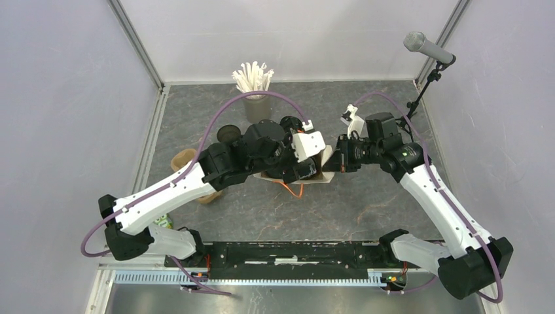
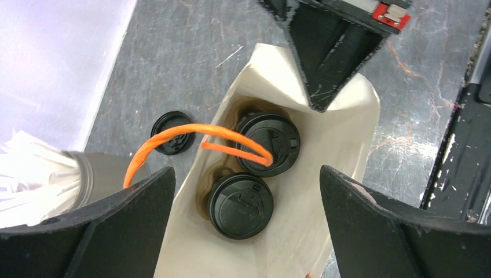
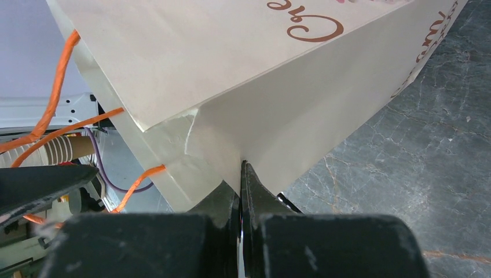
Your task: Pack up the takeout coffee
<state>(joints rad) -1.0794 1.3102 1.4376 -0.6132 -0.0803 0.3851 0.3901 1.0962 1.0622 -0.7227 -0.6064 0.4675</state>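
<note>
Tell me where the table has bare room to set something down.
Widest bare patch: the grey tabletop between the paper bag and the base rail. A smaller one sits far left, between the straw cup and the side wall. Crowded: the middle, where the left arm and right arm meet at the bag, and the bag itself, holding two lidded cups.

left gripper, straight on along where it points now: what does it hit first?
The left gripper, open, points down into the paper bag. Likely first: the orange handle looped across the mouth, then the two lidded cups beneath. How far the handle sits above the lids is unclear.
</note>
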